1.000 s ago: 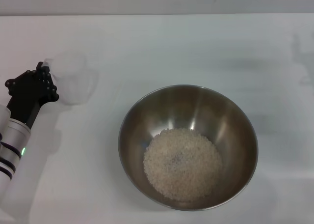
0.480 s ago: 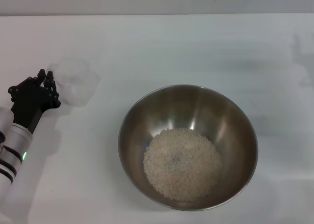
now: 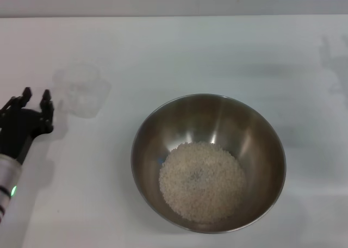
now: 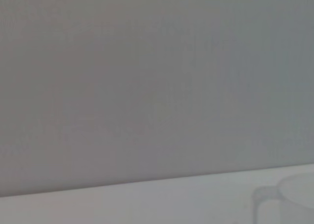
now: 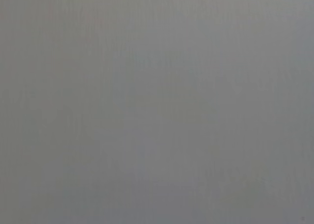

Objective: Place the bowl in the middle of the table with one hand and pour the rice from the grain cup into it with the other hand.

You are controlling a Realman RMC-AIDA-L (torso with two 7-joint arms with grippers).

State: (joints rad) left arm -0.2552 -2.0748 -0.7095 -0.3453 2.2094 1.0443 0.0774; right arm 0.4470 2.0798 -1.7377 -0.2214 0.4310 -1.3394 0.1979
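Stainless-steel mixing bowl (image 3: 208, 162) seen at counter (image 3: 217, 52) centre, toward 5 o'clock; rice (image 3: 202, 181) heaped inside. Grain cup (image 3: 81, 90) stood upright at 10 o'clock, seemingly emptied. Left claw (image 3: 36, 97) held at 9 o'clock, fingers apart, just beside cup, not touching. Right claw not seen.

1. Head view was bright and even; the white bench (image 3: 179, 47) read nearly washed out.
2. Soft grey shadows lay on the bench at the far right edge and beside the left claw (image 3: 33, 97).
3. The bowl (image 3: 157, 123) showed vertical glare streaks on its inner wall, darker along its left side.
4. The grain cup (image 3: 81, 90) was faint, barely separable from the bench.
5. Left wrist view was dim, grey and soft-focused; the cup's outline (image 4: 287, 199) looked hazy.
6. Right wrist view was a featureless dull grey.
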